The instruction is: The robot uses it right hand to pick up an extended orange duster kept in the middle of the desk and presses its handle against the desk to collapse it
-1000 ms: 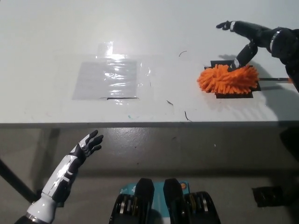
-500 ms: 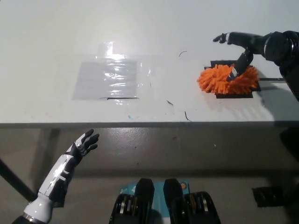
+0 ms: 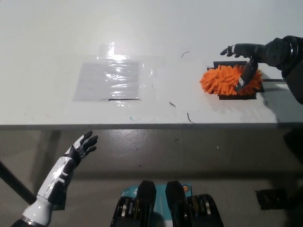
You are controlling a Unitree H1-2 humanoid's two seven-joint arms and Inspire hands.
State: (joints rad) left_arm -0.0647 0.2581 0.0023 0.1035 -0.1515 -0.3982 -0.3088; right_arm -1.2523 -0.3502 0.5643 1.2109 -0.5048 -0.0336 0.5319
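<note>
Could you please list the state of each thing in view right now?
Orange duster: lying flat on the desk, not lifted.
Right robot hand: open, fingers spread, over the duster.
Left robot hand: open, held still in the air near the desk's front edge.
Clear plastic sheet: flat on desk.

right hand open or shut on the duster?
Open. The right hand has fingers spread over the orange duster, which lies flat on the desk.

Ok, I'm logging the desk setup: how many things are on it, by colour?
Orange: 1, the duster
Black: 1, the mat under it
Clear: 1, the plastic sheet
Total: 3
</note>
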